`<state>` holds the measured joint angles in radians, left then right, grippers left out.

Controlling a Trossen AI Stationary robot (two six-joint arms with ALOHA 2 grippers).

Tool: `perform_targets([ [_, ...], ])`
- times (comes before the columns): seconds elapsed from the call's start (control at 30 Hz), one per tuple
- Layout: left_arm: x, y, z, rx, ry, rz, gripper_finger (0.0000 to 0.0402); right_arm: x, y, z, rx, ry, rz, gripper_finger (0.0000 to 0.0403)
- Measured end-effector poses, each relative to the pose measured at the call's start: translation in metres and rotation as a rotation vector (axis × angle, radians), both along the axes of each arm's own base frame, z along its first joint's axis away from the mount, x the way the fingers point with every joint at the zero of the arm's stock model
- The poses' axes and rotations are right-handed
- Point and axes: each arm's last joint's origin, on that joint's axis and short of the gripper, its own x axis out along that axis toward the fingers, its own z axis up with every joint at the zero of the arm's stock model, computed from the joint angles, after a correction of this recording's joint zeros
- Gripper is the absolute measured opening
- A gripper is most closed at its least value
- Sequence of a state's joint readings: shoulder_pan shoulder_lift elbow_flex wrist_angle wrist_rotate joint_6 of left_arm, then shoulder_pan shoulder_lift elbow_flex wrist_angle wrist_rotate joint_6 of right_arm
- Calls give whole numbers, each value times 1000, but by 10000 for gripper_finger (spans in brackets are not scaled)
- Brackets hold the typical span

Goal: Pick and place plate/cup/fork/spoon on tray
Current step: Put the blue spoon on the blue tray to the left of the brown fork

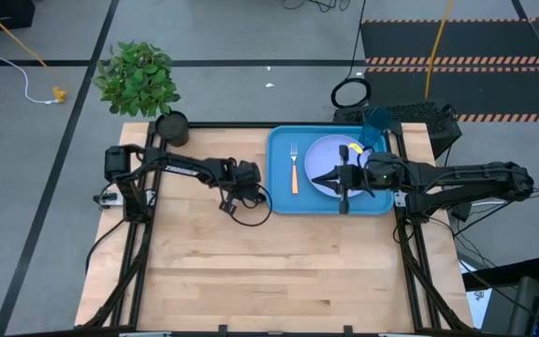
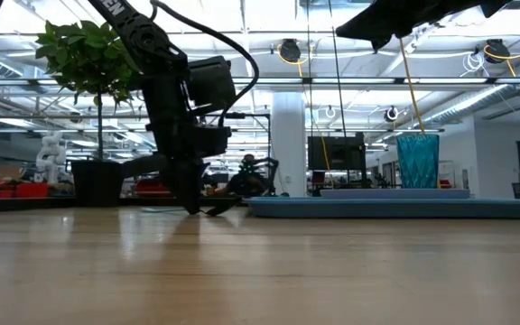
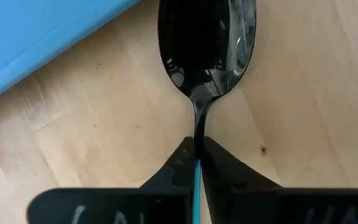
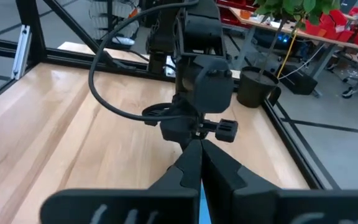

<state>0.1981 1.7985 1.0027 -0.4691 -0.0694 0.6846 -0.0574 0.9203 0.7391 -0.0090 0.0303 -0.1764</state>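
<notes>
The left gripper (image 3: 197, 163) pinches the slim spoon (image 3: 207, 46) at its neck, its glossy dark bowl over the pale wood-grain table (image 1: 279, 271) just outside the blue tray's (image 1: 280, 157) raised left rim. On the tray lie the orange-handled fork (image 1: 294, 171), round lavender plate (image 1: 324, 157) and teal cup (image 1: 378, 124). The right gripper (image 4: 200, 163), pressed together, hovers above the plate.

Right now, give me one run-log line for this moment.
left gripper: shut on dark-bowled blue-handled spoon, beside bright blue tray | right gripper: shut, above pale lavender plate

Bright blue tray (image 1: 279, 140), orange-handled fork (image 1: 294, 170)
</notes>
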Motion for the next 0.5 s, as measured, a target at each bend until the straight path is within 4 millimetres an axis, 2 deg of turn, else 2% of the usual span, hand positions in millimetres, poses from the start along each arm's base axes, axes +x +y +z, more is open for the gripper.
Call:
perform_targets([
  [0.1,1,-4,0,3,-1,18,8,-1,0,-1,1,12,0,0],
  [0.33,0,-12,5,-3,-22,58,22,-3,0,-1,2,22,1,0],
  [0.5,0,-13,6,-14,-27,93,8,-3,0,-1,12,21,-2,0],
])
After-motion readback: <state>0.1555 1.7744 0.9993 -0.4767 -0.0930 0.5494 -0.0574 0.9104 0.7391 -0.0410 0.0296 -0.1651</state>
